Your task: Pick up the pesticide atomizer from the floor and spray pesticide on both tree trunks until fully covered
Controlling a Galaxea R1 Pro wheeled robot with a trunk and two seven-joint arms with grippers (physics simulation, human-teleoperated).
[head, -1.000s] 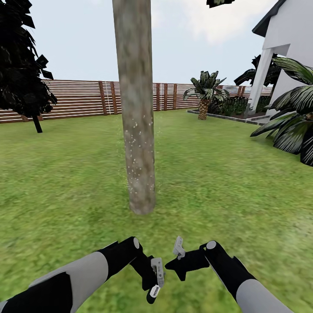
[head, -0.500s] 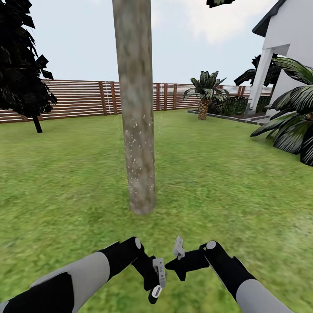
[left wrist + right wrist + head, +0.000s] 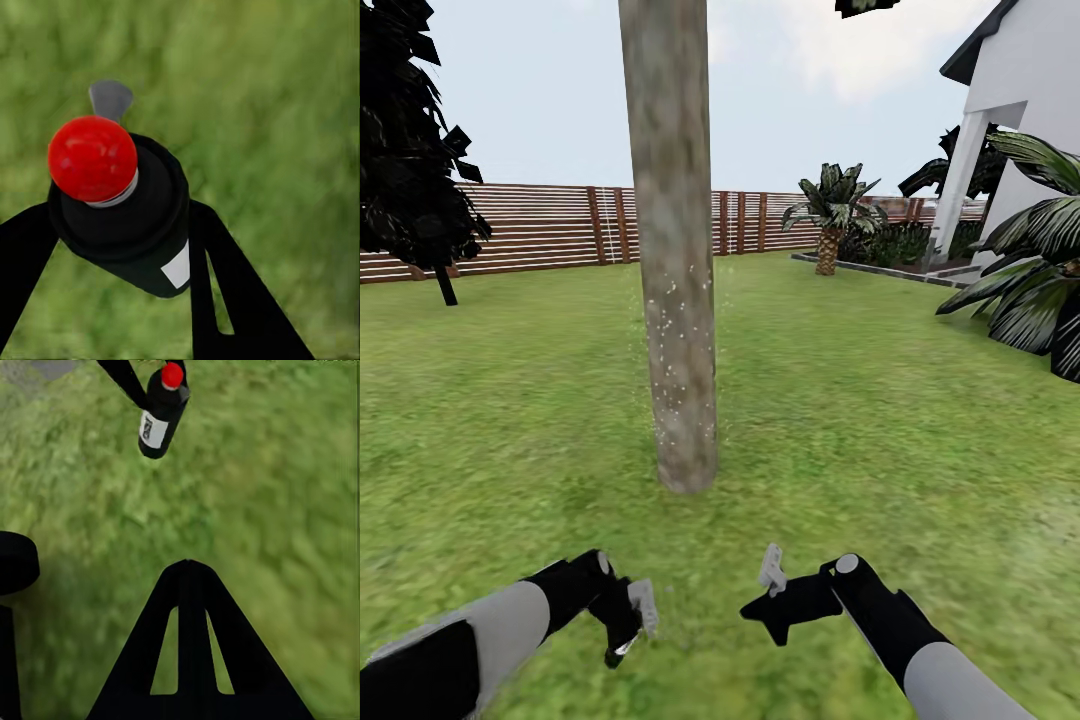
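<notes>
— Grass [image 3: 880, 400] all around, and one big trunk [image 3: 678, 300] right ahead. Where's the sprayer [image 3: 127, 214]?

— Squeezed tight in the left claw [image 3: 628, 625], low and upright. The right claw [image 3: 770, 590] holds nothing; I can't tell if it's open.

— So what now?

— Draw the arms back and apart, keep it low, and turn away from this sprayed trunk.

Head camera forward-down; both wrist cameras close over grass [image 3: 285, 510].
</notes>
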